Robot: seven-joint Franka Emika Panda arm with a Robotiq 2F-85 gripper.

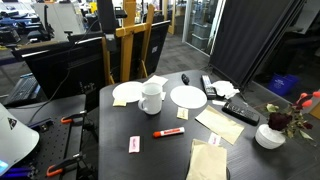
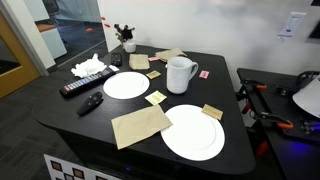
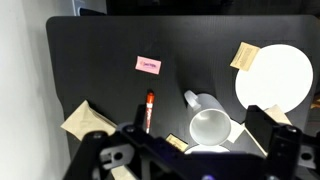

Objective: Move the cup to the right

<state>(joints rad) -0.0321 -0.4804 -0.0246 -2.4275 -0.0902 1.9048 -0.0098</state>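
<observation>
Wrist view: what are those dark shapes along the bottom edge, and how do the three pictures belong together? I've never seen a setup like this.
The dark shapes are the end effector, the two-fingered hand of a robot arm. A camera on its wrist looks down past the fingers, which stand apart and hold nothing. A white mug shows between them, further down. The other two pictures come from cameras placed around the black table, on different sides. Both show the mug near two white plates. Also on the table are an orange marker, a pink card, brown napkins, remote controls and a small bowl of flowers.
</observation>
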